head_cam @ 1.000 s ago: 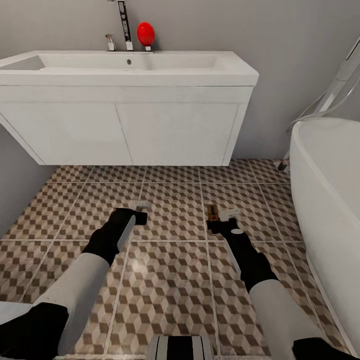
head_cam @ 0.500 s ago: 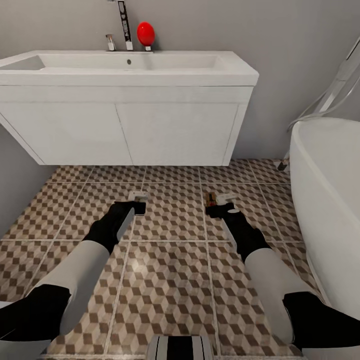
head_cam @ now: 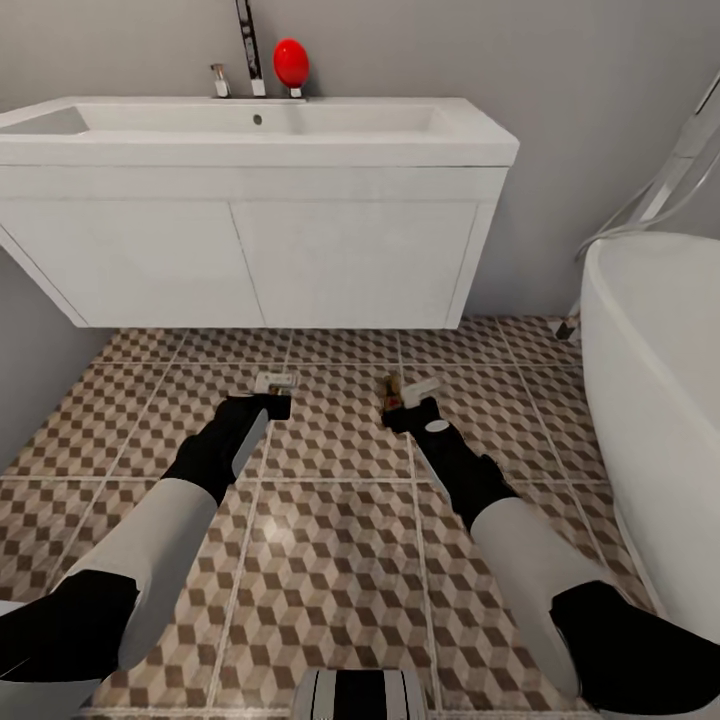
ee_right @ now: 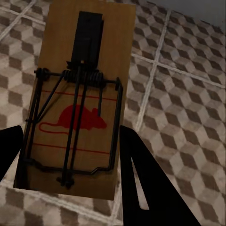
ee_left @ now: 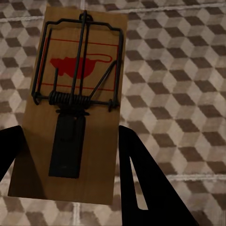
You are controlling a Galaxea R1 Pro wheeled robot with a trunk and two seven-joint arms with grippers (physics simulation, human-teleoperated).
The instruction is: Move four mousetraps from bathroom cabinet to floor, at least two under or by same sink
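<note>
As each hand (head_cam: 274,394) (head_cam: 400,400) grips one, two mousetraps (ee_left: 75,103) (ee_right: 77,99) show.

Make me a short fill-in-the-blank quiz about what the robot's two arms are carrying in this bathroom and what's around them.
1. Each tool, the left tool and the right tool, is holding a wooden ____.
2. The mouse picture printed on the left mousetrap and the right mousetrap is coloured ____.
3. The ball beside the tap on the sink is coloured ____.
4. The white fixture at the robot's right is a ____.

Missing words: mousetrap; red; red; bathtub
</note>
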